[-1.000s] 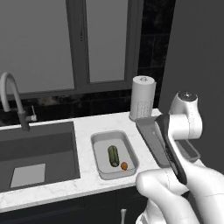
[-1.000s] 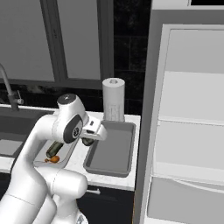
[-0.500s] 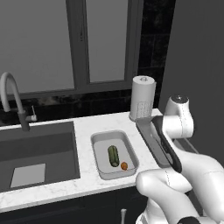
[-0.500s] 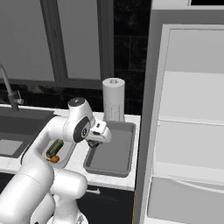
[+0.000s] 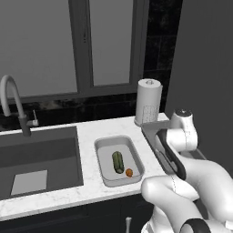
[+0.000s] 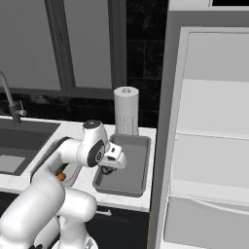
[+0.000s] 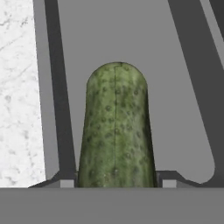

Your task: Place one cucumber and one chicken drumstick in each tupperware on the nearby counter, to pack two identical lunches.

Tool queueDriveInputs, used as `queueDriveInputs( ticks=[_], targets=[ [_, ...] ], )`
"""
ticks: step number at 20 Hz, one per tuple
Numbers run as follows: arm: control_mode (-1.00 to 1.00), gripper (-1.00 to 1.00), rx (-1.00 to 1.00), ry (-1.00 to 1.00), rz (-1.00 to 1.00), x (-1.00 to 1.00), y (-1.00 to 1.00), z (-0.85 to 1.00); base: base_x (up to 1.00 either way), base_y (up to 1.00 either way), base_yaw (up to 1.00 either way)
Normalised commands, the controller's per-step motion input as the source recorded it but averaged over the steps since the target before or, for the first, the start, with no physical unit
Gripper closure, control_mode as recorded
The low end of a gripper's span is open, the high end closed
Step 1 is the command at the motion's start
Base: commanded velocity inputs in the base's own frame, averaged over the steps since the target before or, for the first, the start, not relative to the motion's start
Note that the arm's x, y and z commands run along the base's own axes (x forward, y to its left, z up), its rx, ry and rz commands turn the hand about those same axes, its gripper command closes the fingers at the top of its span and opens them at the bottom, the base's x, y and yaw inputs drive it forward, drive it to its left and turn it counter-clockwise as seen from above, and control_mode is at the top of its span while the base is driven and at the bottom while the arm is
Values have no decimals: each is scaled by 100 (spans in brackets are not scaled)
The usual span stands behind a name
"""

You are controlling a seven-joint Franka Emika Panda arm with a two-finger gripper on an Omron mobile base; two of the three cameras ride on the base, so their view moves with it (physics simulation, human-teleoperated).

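Note:
My gripper (image 7: 116,181) is shut on a green, bumpy cucumber (image 7: 116,131) that stands out ahead of the fingertips (image 7: 66,182). It hangs just over the floor of the larger, darker tupperware (image 7: 179,87), near that tray's left rim and the white counter (image 7: 17,87). In the right base view the gripper (image 6: 110,168) is low over the near left part of this tupperware (image 6: 129,168). The smaller, lighter tupperware (image 5: 105,150) holds another cucumber (image 5: 118,161) and a small orange-brown chicken drumstick (image 5: 129,172).
A paper towel roll (image 5: 148,102) stands at the back of the counter, just behind the dark tray. A dark sink (image 5: 36,159) with a curved faucet (image 5: 11,100) lies to the left. The open fridge (image 6: 209,126) with pale shelves borders the tray on the right.
The hand has swung right and down with the cucumber, from beside the small container to low over the dark tray. The things in the small container have not moved.

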Motion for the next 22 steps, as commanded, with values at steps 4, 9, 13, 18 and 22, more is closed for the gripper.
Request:
queueDriveInputs(
  ticks=[4, 9, 13, 18, 22],
  targets=[
    [-100, 100, 0, 5, 0, 9, -6, -48, 0, 0, 0],
    [-100, 100, 0, 6, 0, 18, -6, -44, 0, 0, 0],
    [-100, 100, 0, 8, 0, 23, -9, -39, 0, 0, 0],
    [-100, -100, 0, 6, 0, 6, 0, -26, 0, 0, 0],
    [-100, -100, 2, 0, 0, 0, 0, 15, 0, 0, 0]
  ],
)
